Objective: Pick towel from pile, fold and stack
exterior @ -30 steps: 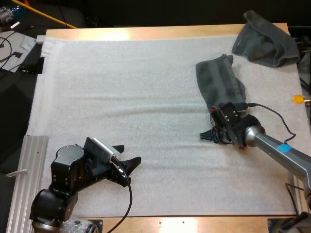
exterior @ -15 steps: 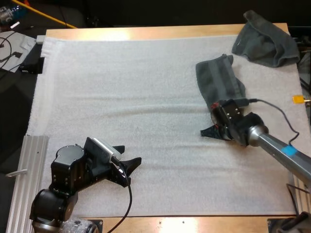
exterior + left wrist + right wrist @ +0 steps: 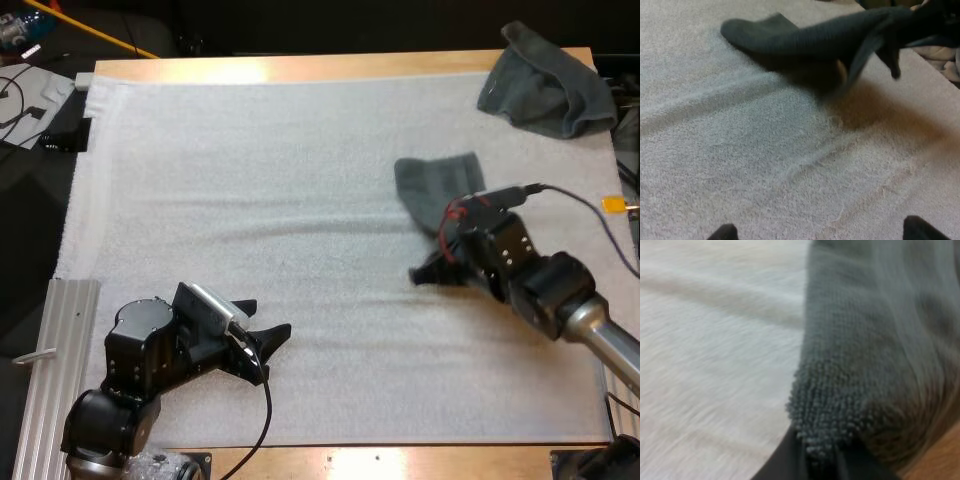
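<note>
Towel [image 3: 437, 183]: corner pinched between your right pincer's [image 3: 428, 272] fingers, rest of cloth beyond pincer, far side. Your left pincer [image 3: 266, 317]: spread wide, well apart from towel.

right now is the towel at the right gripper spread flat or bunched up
Bunched, not spread: the right gripper pinches one edge of the towel, which hangs partly raised off the mat with a shadow under it.

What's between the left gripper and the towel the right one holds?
Only bare white mat lies between left gripper and held towel, in the high view.
</note>
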### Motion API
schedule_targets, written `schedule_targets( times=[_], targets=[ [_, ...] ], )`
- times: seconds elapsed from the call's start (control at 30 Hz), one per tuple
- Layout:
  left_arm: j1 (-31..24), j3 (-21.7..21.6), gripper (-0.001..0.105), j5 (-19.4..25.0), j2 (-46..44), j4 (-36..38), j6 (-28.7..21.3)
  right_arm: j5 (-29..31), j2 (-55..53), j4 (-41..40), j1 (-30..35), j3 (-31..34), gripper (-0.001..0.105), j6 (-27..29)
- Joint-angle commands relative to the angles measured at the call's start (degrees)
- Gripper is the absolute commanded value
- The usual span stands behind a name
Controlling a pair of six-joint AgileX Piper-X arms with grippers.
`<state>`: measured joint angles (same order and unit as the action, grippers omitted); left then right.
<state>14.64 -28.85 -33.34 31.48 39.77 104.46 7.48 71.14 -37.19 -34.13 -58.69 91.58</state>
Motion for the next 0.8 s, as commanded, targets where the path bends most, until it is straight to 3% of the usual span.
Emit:
schedule_targets(
  times=[0.0,0.17,0.27,0.37,0.6,0.67,0.73,0.77],
  targets=[
    [0.4,-0.5,0.064,-0.8,0.3,-0.5,0.4,-4.1,-2.1,-4.0,-3.7,-0.7,0.000,-0.9],
    [0.6,-0.7,0.064,-0.8,0.4,-0.8,0.4,-10.9,-3.2,-7.2,-12.1,-1.3,0.000,-4.5],
    [0.5,-0.7,0.063,-1.1,0.5,-0.8,0.5,-14.5,-3.7,-5.5,-21.6,-1.6,0.000,-9.5],
    [0.5,-0.4,0.064,-0.6,0.4,-0.4,0.4,-12.3,-3.2,-5.4,-19.1,-1.2,0.001,-9.4],
    [0.4,-0.4,0.064,-0.7,0.4,-0.7,0.4,-9.9,-1.8,-4.1,-20.1,-1.1,0.002,-14.0],
    [0.4,-0.4,0.064,-0.9,0.5,-0.7,0.4,-9.4,-1.3,-4.0,-19.9,-1.3,0.014,-14.3],
    [0.5,-0.4,0.064,-1.0,0.4,-0.5,0.4,-8.9,-1.4,-4.3,-19.7,-1.4,0.034,-14.5],
    [0.4,-0.4,0.064,-0.9,0.5,-0.6,0.4,-8.7,-1.3,-4.1,-19.6,-1.3,0.050,-14.3]
  ],
)
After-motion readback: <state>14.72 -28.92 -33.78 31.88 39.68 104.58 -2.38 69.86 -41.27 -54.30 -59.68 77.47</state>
